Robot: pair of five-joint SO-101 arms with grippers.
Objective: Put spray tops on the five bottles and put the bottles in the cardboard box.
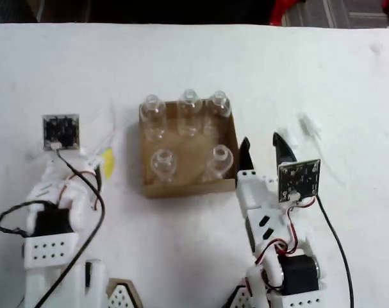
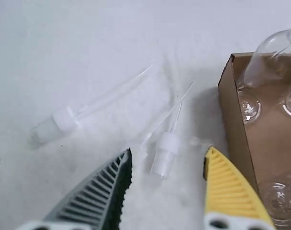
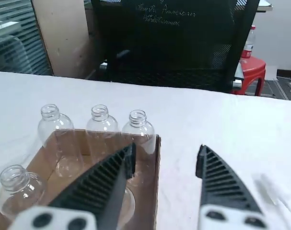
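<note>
Left tool (image 2: pixel 168 152) hangs low over the white desk (image 1: pixel 181 58), grey and yellow fingers spread. A spray top (image 2: pixel 163 155) lies on the desk right between them, touching neither finger. Another spray top (image 2: pixel 56 127) lies near it on the desk, its thin tube stretched out. Just right of this tool sits the cardboard box (image 1: pixel 188 188), and all 5 bottles (image 1: pixel 189 106) stand upright inside it: 3 along the far wall and 2 nearer, every neck open with no top fitted. Right tool (image 1: pixel 261 142) sits at the box's near right corner, black fingers spread wide, gripping nothing. Off to its right, 2 more spray tops lie on the desk.
</note>
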